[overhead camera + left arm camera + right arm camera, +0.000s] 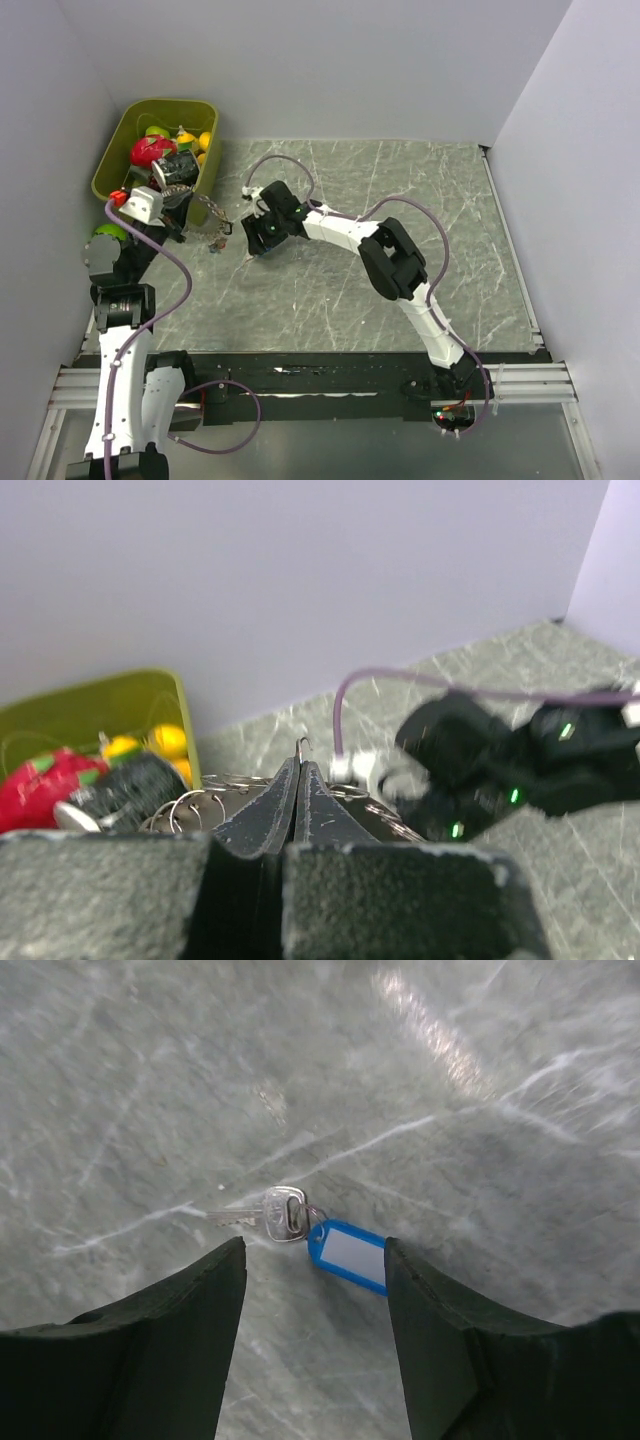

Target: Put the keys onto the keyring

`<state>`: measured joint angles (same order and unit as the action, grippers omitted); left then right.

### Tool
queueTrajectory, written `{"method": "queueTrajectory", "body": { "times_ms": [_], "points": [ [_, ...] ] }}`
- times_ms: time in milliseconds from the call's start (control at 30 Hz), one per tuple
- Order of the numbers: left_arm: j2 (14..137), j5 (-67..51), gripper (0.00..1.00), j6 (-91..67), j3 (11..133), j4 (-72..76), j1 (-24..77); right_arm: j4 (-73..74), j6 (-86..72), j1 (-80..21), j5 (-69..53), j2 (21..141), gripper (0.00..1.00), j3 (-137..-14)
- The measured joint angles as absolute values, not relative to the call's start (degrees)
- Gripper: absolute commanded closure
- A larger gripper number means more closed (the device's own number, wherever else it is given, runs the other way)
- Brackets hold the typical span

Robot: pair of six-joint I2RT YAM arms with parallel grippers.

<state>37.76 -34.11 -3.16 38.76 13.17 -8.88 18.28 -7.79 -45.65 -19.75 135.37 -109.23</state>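
Note:
One of the keys [284, 1212], silver with a blue plastic tag [350, 1256], lies flat on the grey marbled table. My right gripper [312, 1260] stands open just above it, and the tag sits just ahead of the gap between the fingertips, close to the right one. In the top view the right gripper [264, 236] points down at the table's left middle. My left gripper [298, 770] is shut on the keyring [300, 747], whose thin wire end pokes out above the fingertips, with several small rings [205, 798] behind. From above, the keyring [214, 224] hangs beside the left gripper [190, 215].
A green bin [112, 158] of toy fruit stands at the back left, right behind the left gripper. A green ball [108, 232] lies by the left arm. Purple cables [285, 165] loop over the right arm. Walls close off the left, back and right sides.

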Motion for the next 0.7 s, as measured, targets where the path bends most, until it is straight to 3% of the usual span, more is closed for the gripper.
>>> {"method": "queueTrajectory", "body": {
  "times_ms": [367, 700],
  "points": [
    [36.9, -37.8, 0.99, -6.7, 40.2, 19.1, -9.0, 14.6, -7.8, -47.1, -17.8, 136.2, 0.40, -108.3],
    [35.6, -40.1, 0.99, -8.3, 39.3, 20.8, -9.0, 13.7, -6.4, -49.5, -16.1, 136.3, 0.50, -108.3]
  ]
}}
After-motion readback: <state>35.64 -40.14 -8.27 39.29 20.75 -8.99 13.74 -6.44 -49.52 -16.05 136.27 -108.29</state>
